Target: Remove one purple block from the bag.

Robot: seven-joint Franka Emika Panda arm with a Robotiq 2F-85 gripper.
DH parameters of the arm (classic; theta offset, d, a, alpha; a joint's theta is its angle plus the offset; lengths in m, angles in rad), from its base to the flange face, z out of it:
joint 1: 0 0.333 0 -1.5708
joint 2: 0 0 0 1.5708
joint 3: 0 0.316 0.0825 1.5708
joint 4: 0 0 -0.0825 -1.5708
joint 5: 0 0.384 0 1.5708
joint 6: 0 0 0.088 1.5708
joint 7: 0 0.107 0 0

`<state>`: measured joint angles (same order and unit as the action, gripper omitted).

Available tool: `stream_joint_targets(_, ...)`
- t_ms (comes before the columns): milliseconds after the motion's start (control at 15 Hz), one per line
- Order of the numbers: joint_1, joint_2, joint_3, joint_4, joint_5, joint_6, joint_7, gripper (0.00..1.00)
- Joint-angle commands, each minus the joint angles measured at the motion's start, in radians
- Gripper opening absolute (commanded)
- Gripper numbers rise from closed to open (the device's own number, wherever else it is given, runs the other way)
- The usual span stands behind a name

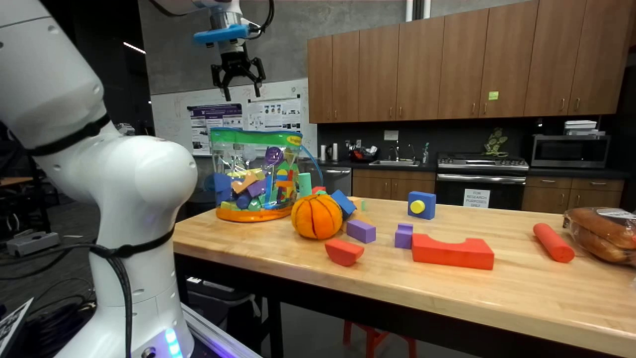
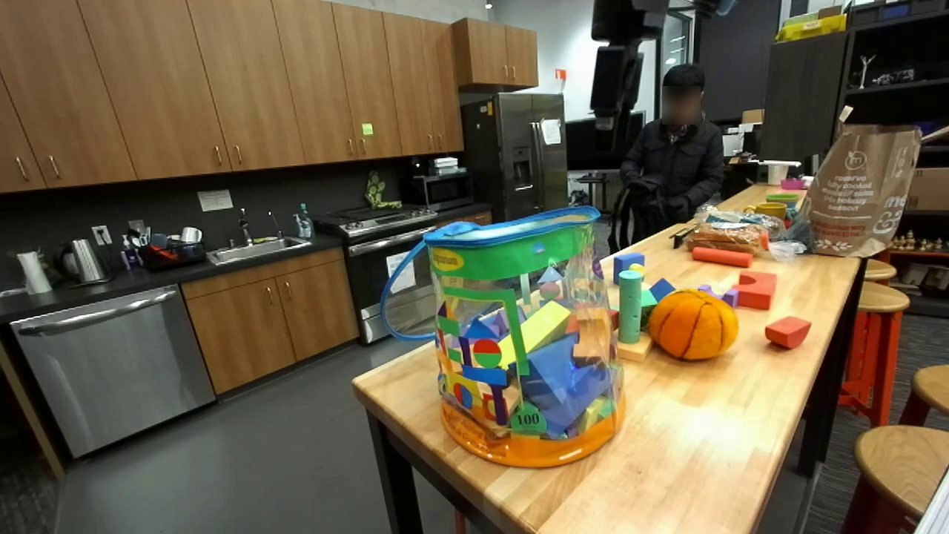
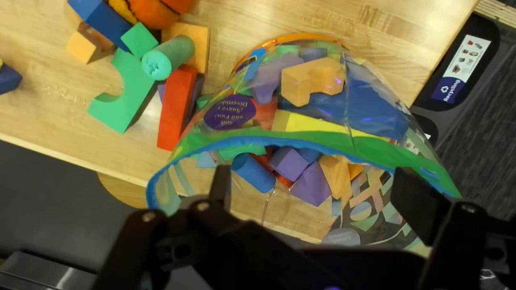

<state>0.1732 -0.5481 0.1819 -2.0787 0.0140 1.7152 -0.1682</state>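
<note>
The clear plastic bag stands on the table in both exterior views (image 1: pixel 248 137) (image 2: pixel 511 252), with a green band, blue rim and orange base. In the wrist view its top (image 3: pixel 322 141) is open, and I look down into it. Inside are a purple block (image 3: pixel 289 164) and another purple block (image 3: pixel 312 187), beside a blue cylinder and orange pieces. Purple also shows through the bag's wall in an exterior view (image 1: pixel 257 188). My gripper (image 1: pixel 242 93) is open and empty above the bag, pointing down. In the wrist view its fingers (image 3: pixel 312 187) are wide apart.
An orange ball (image 1: pixel 317 216) and green, blue and red blocks lie beside the bag. Two purple blocks (image 1: pixel 361 231) (image 1: pixel 403 235) and a red arch block (image 1: pixel 453 252) lie on the table. A person (image 2: pixel 675 156) stands beyond the table, near a paper bag (image 2: pixel 856 189).
</note>
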Motion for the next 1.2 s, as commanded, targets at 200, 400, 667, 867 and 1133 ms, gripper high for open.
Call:
stream_joint_targets(200, 0.009, 0.285, 0.102, 0.208, -0.194, 0.092, 0.051, 1.0)
stream_joint_targets(400, 0.022, 0.374, 0.122, 0.268, -0.232, 0.062, 0.069, 1.0)
stream_joint_targets(667, 0.032, 0.372, 0.107, 0.24, -0.217, 0.091, 0.06, 1.0)
stream_joint_targets(867, 0.032, 0.375, 0.107, 0.253, -0.217, 0.081, 0.06, 1.0)
stream_joint_targets(1133, 0.033, 0.375, 0.107, 0.257, -0.217, 0.079, 0.06, 1.0)
